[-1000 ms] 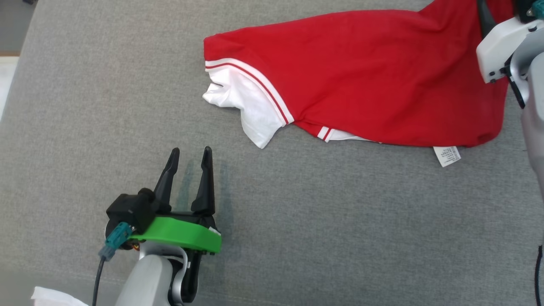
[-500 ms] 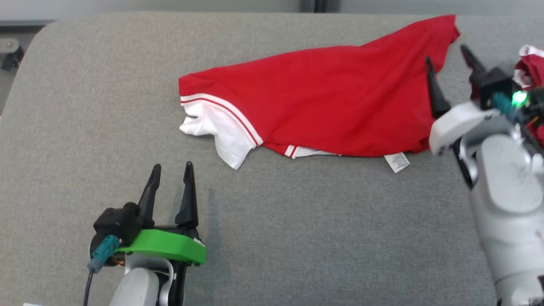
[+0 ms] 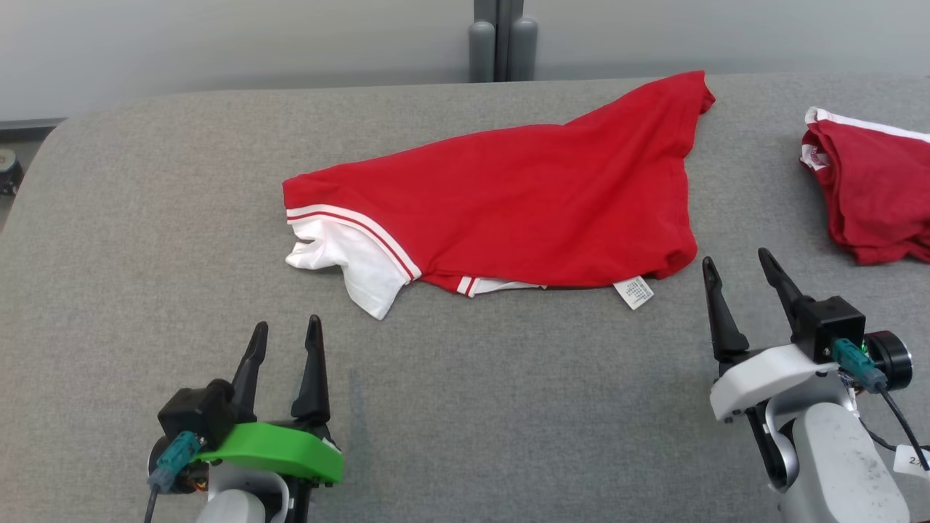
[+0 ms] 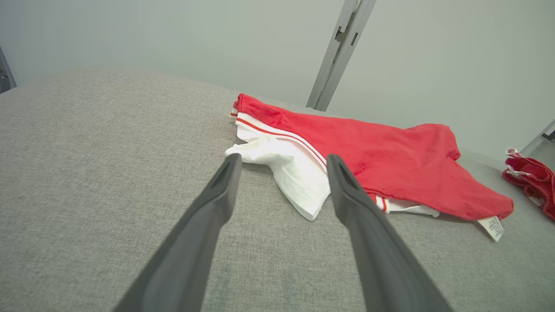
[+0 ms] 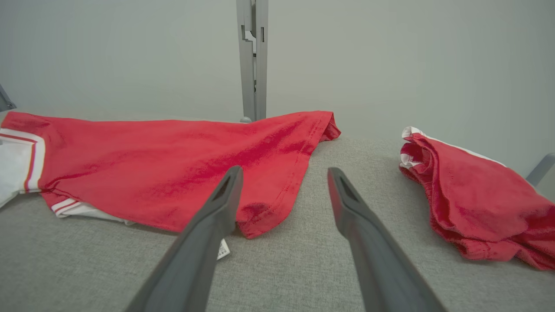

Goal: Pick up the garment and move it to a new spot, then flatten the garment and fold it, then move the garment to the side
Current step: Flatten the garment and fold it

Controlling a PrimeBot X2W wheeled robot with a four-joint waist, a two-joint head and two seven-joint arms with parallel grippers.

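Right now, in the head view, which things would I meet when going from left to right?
left gripper → red-and-white garment → second red garment

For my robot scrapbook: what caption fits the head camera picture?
Left tool and right tool, both open, face a rumpled red-and-white shirt on the grey surface, near another red garment.
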